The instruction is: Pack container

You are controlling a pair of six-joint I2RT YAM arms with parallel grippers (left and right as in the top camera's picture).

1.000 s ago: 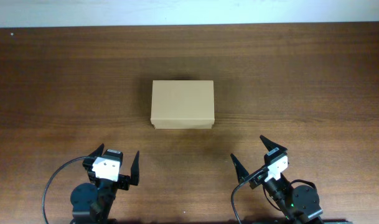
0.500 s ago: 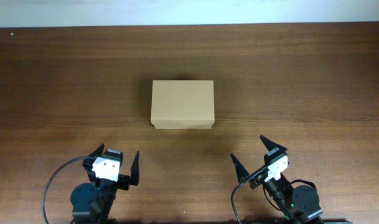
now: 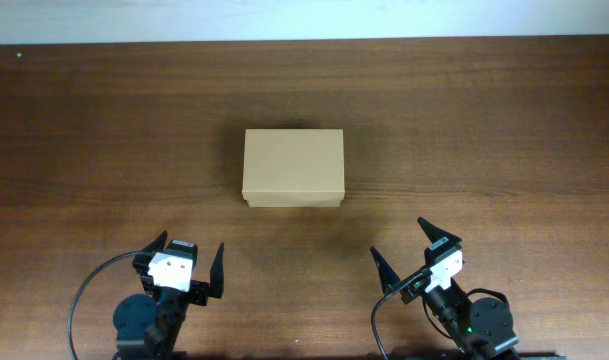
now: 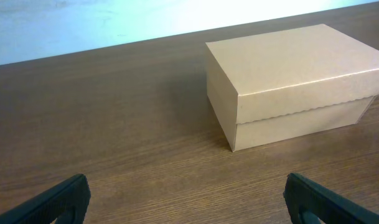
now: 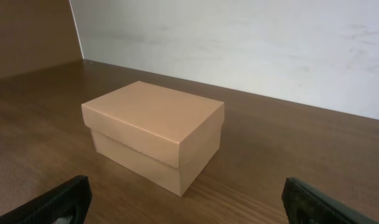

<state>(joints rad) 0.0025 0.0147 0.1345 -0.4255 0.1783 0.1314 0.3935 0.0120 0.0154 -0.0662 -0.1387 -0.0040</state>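
We see nothing changed since a second ago: the box (image 3: 292, 168) sits shut mid-table, well ahead of both arms. The left end effector (image 3: 192, 246) and right end effector (image 3: 398, 238) stand released, apart from it. Its inside is hidden, and the arms are cut off at the frame's edge. The table (image 3: 104, 130) is dark wood, the wall (image 5: 239, 43) pale.

1 cardboard container (image 3: 292, 168), 2 grippers — 1 left gripper (image 3: 193, 241), 1 right gripper (image 3: 396, 235) — 1 wooden table (image 3: 84, 120)
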